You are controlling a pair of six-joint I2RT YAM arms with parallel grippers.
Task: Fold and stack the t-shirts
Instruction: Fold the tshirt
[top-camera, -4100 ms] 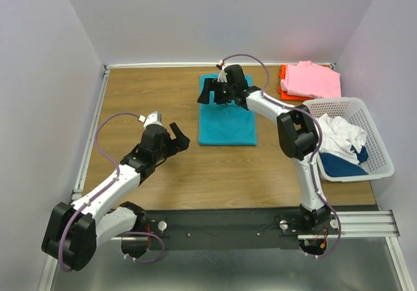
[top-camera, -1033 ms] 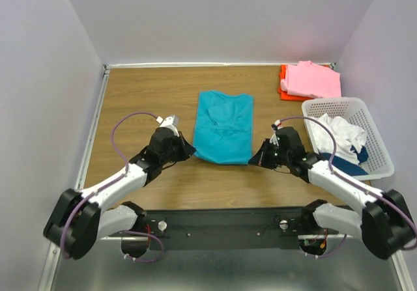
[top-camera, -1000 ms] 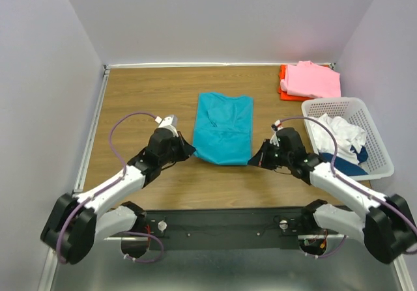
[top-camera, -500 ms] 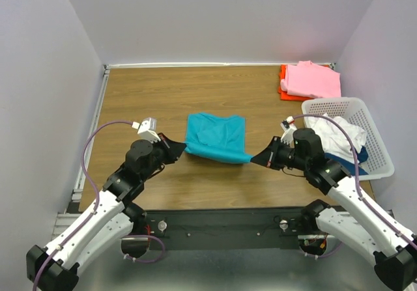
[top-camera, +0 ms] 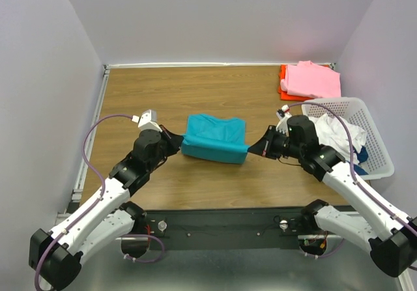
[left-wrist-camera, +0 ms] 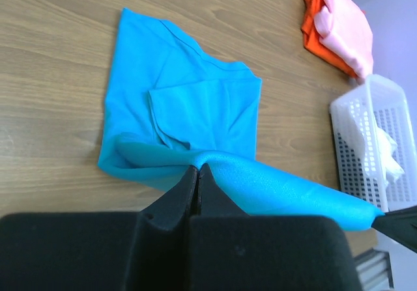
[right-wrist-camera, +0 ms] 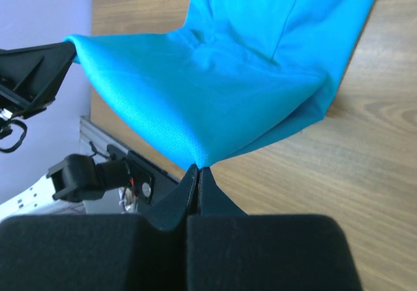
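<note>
The teal shirt [top-camera: 214,139] lies mid-table, its near hem lifted and stretched between my left gripper [top-camera: 174,142] and right gripper [top-camera: 257,149], each pinched tight on a corner. To fold it well, I think I should carry both corners forward level and together, keeping the hem taut, then lay it square on the far edge. Pale walls [top-camera: 39,76] close in the wooden table [top-camera: 156,89]; the basket [top-camera: 374,148] and pink shirt [top-camera: 313,79] sit well to the right.

Bright, even overhead light — soft shadows, no glare — only the nearest wrist-camera foreground slightly blurred.
</note>
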